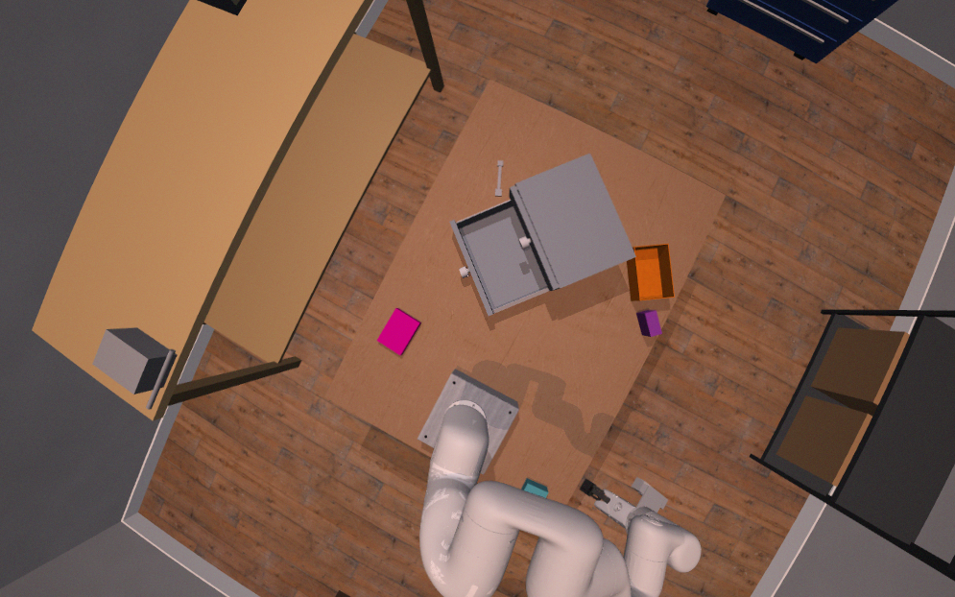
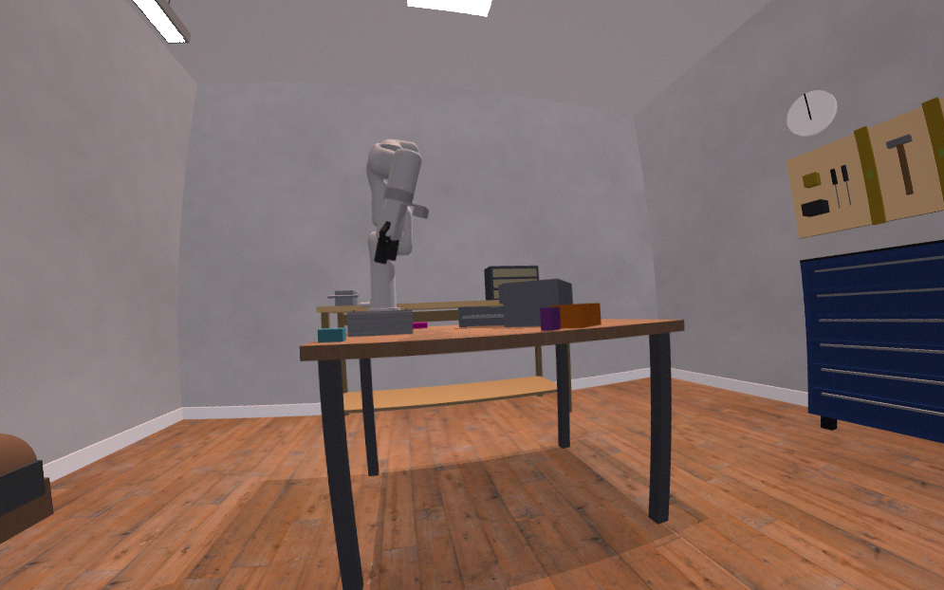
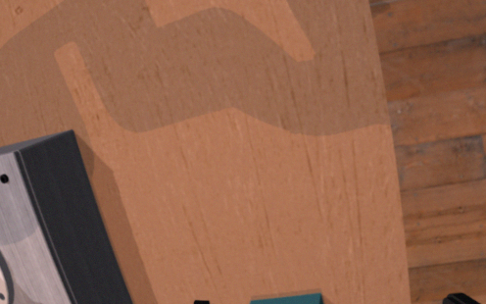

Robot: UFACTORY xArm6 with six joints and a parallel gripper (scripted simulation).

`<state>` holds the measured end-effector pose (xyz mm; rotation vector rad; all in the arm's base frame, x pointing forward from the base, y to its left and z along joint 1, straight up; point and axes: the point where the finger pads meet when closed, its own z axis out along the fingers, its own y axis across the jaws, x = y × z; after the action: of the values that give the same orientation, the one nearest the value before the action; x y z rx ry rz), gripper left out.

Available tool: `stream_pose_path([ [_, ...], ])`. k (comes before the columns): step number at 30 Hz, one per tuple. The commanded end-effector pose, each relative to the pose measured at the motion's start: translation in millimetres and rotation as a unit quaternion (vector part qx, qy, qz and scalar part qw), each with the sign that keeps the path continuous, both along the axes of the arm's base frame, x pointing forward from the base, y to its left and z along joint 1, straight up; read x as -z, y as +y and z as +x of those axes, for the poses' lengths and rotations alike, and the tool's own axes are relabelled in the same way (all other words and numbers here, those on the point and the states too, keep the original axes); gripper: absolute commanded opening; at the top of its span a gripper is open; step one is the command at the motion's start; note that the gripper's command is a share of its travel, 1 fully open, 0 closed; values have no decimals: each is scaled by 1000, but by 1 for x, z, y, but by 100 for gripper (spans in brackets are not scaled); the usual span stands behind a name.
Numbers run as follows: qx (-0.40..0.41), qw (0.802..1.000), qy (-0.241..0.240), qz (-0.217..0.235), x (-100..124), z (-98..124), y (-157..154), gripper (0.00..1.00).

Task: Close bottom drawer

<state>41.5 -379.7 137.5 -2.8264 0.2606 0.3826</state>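
Note:
A grey cabinet (image 1: 573, 218) stands on the brown table, also seen in the side view (image 2: 534, 302). Its bottom drawer (image 1: 499, 259) is pulled far out toward the left, with a small white handle (image 1: 464, 272) on its front; it shows as a low grey box in the side view (image 2: 481, 316). My gripper (image 1: 590, 489) is open and empty, held high above the table's near edge, far from the drawer; the side view shows it dark against the arm (image 2: 384, 244). In the wrist view only the fingertips show at the bottom edge.
An orange open box (image 1: 650, 272) and a purple cube (image 1: 648, 322) sit right of the cabinet. A magenta block (image 1: 398, 331) lies left of the arm's base (image 1: 469, 418). A teal block (image 3: 287, 298) lies below the gripper. A loose white handle (image 1: 498, 178) lies behind the drawer.

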Motion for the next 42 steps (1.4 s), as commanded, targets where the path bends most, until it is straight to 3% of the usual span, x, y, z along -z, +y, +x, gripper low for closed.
stream_pose_path([
  [1, 0, 1000, 0, -2, -1, 0, -1, 100],
  [18, 0, 1000, 0, -2, -1, 0, -1, 100],
  [22, -16, 1000, -2, -4, -1, 9, -1, 100],
  [25, -59, 998, -5, -7, -1, 34, 1, 100],
  [29, -169, 985, -15, -16, 1, 92, 13, 100],
  [31, -205, 978, -19, -19, 1, 111, 19, 100],
  [34, -205, 978, -19, -19, 1, 117, 21, 100],
  [36, -287, 957, -27, -24, 2, 161, 39, 100],
  [39, -332, 942, -32, -26, 2, 185, 52, 100],
  [40, -374, 926, -36, -28, 2, 194, 59, 100],
  [42, -378, 924, -37, -29, 3, 212, 69, 100],
])
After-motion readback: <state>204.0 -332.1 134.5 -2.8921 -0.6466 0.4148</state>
